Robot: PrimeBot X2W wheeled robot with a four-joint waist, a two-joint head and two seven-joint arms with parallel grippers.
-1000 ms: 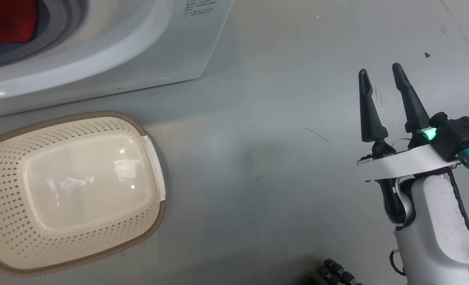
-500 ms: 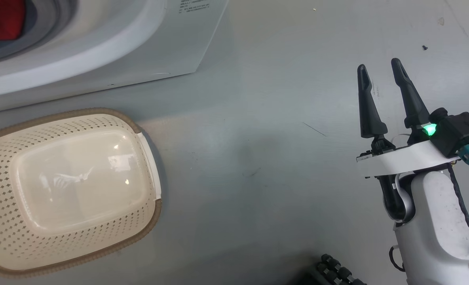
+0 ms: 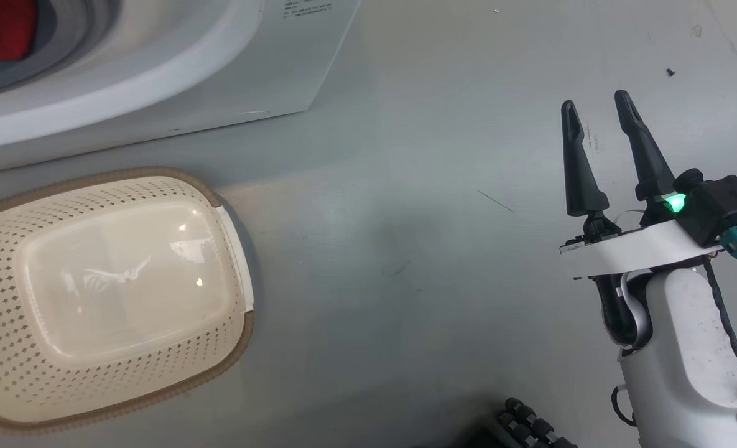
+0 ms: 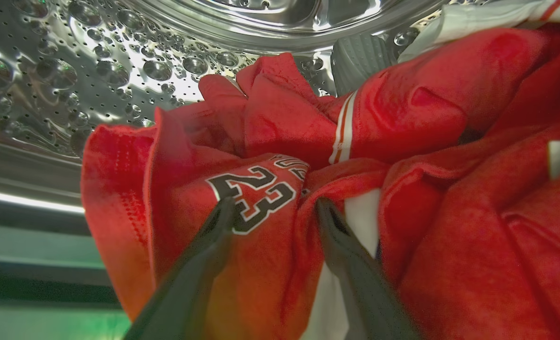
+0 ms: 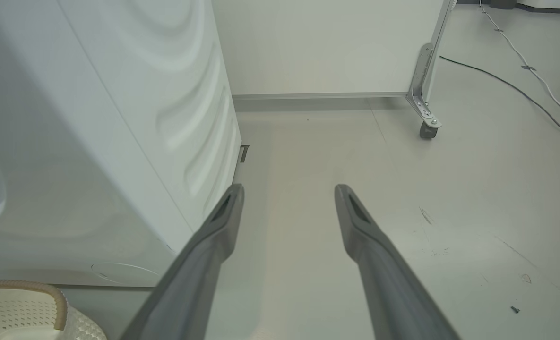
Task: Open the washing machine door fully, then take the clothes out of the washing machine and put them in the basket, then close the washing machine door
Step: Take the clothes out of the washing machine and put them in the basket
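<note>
Left gripper (image 4: pixel 274 202), jaws wide, straddles a fold of the clothes (image 4: pixel 426 118) numbered 23 inside the washing machine (image 3: pixel 250 74). Right gripper (image 3: pixel 595 101) hangs wide apart above the floor (image 3: pixel 405 186), well apart from the basket (image 3: pixel 1 261).

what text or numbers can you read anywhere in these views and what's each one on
"23": dark numerals, white outline, on the red jersey
lettering just above it: hidden in a fold, unreadable
small print on the white panel of the washing machine: too small to read
</note>
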